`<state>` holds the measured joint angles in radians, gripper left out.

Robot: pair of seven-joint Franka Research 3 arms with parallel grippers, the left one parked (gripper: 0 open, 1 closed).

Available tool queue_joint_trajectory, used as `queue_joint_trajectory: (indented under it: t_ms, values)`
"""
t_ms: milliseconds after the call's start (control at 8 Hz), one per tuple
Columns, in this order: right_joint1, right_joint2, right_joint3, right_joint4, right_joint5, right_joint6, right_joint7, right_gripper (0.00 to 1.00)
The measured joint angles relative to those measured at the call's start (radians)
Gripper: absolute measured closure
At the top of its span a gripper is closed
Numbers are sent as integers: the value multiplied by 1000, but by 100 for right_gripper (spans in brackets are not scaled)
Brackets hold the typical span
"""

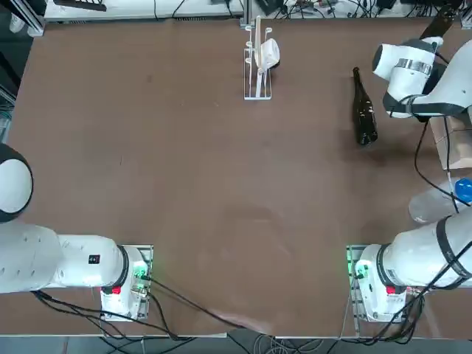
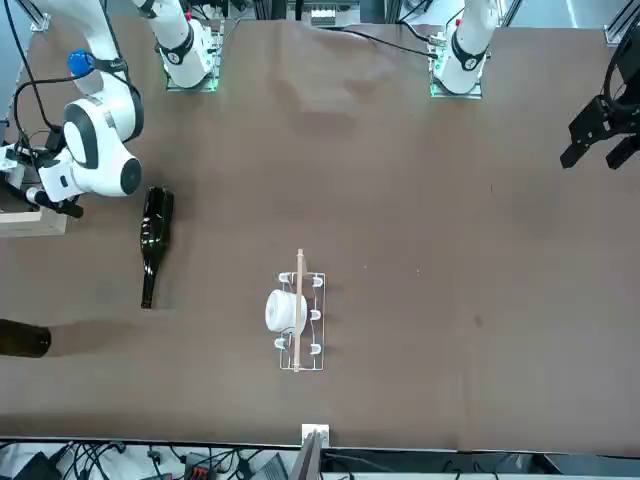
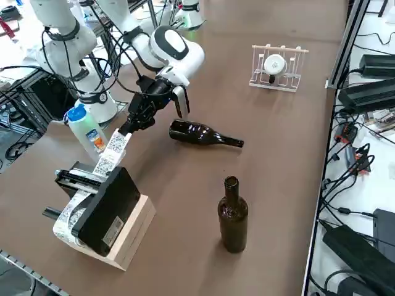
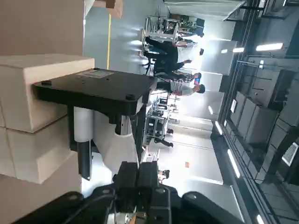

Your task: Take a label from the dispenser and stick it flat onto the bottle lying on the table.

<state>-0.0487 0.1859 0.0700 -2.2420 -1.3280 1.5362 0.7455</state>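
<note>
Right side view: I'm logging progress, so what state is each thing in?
right gripper: shut on label strip
label strip: stretched from dispenser to gripper
lying bottle: on its side, no label visible
standing bottle: upright, uncapped
plastic bottle: upright, capped

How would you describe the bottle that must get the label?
Look at the side of the table by the right arm, where the right gripper pinches a label strip. Two dark bottles are there: it is the lying bottle, not the upright bottle.
</note>
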Motion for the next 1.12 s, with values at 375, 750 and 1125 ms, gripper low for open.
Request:
queue_joint_trajectory:
  t_ms: [375,750,1125]
  values:
    - [50,-5,0,75,94,-65,-92,99]
    - [97,-16,4,149,132,-97,-166,99]
    - [134,-4,5,238,223,-92,-200,99]
